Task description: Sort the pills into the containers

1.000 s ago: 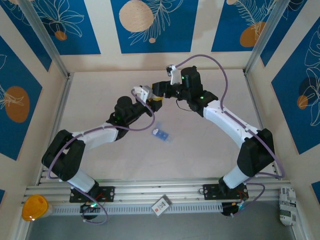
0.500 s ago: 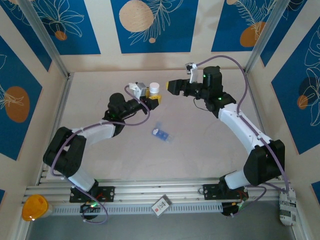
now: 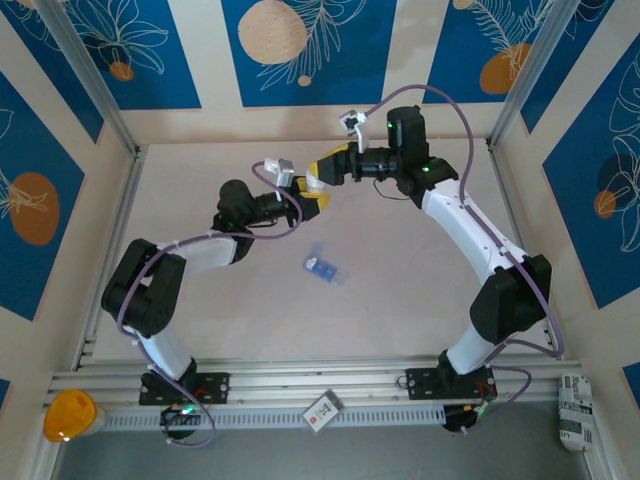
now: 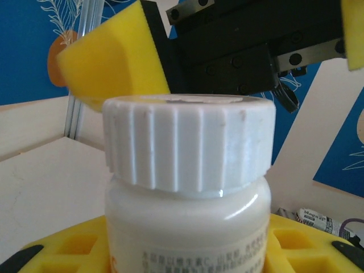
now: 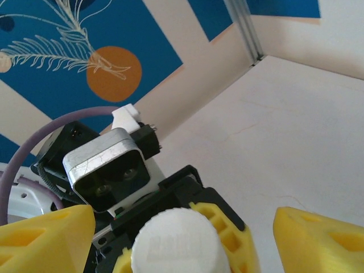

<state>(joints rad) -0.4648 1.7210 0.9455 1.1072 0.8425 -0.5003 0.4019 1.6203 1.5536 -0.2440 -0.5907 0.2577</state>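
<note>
We grip the bottle point(image 4: 187, 222) in our left tool point(image 3: 310, 194); our right tool point(image 5: 182, 230) hangs open around its cap point(image 4: 189, 142); the pill box point(image 3: 322, 268) lies on the worktop point(image 3: 400, 295), nearer our bases.

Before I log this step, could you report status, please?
Left gripper shut on white-capped plastic bottle. Right gripper open, poised at its cap. Translucent blue pill box untouched on table. Nothing obstructing.

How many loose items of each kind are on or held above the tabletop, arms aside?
White-capped bottle: 1
Blue pill box: 1
Total: 2
</note>
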